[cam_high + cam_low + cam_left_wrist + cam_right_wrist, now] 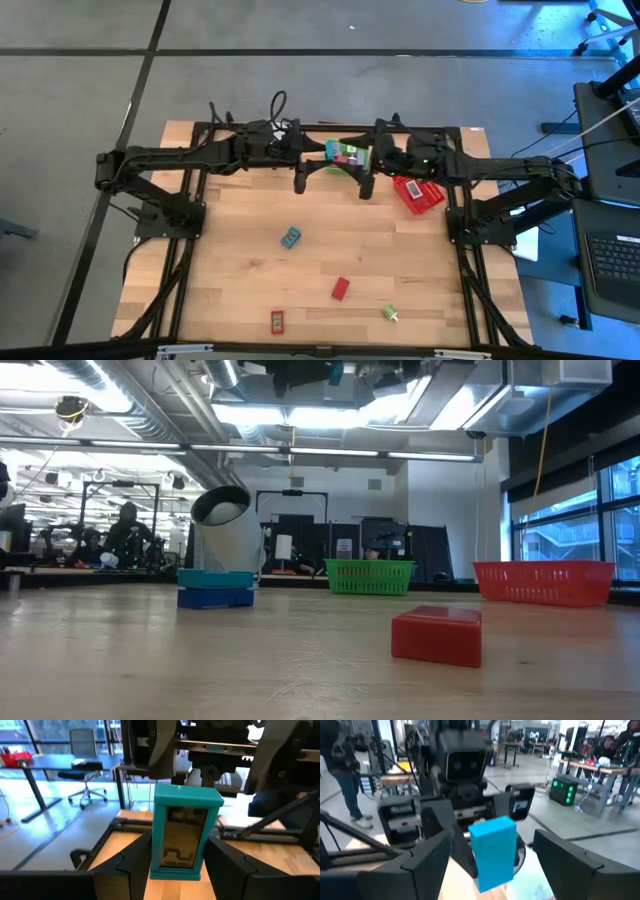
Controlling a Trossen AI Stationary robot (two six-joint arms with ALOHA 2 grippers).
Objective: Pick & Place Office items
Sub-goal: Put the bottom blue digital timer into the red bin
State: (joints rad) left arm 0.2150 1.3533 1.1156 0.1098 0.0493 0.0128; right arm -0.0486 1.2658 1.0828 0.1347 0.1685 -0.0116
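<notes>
Teal block (pixel 186 832) upright between left hand (pixel 175 865) fingers, raised at the table's (pixel 240 300) far edge by the green basket (pixel 348 154); whether clamped or just released, cannot tell. Right hand (pixel 492 865) spread wide opposite, fingers either side, nothing gripped. Judged rigid, light, smooth-faced; best taken across flat sides. Green basket holds mixed small pieces. Red basket (pixel 418 192) contents unclear. Red block (pixel 341 288) loose on table.
</notes>
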